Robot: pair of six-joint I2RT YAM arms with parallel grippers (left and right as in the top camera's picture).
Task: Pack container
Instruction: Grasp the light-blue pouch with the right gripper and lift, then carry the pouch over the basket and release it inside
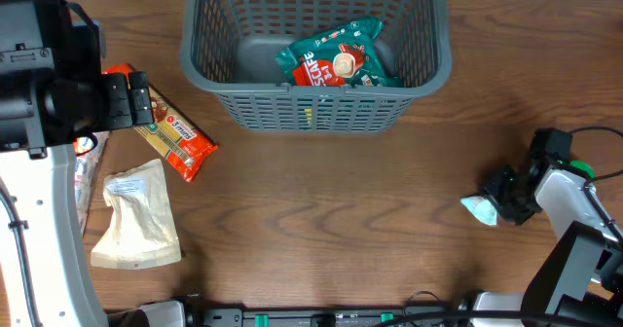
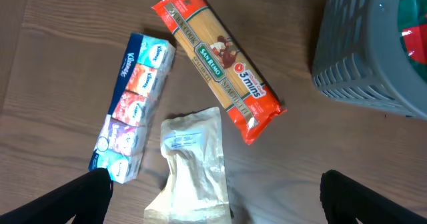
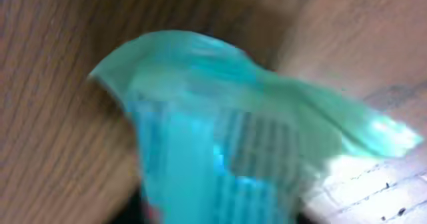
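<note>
Wooden table (image 1: 341, 210), grey lattice-walled container (image 1: 311, 108); left pincer (image 2: 215, 184) apart, right pincer (image 1: 498, 202) seemingly clamped on teal packet (image 1: 479, 209).

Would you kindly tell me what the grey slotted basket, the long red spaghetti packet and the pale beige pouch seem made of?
Grey slotted basket: matt moulded plastic, by its uniform lattice walls. Long red spaghetti packet: glossy film, pasta showing through. Pale beige pouch: creased; paper or foil laminate, unclear.
</note>
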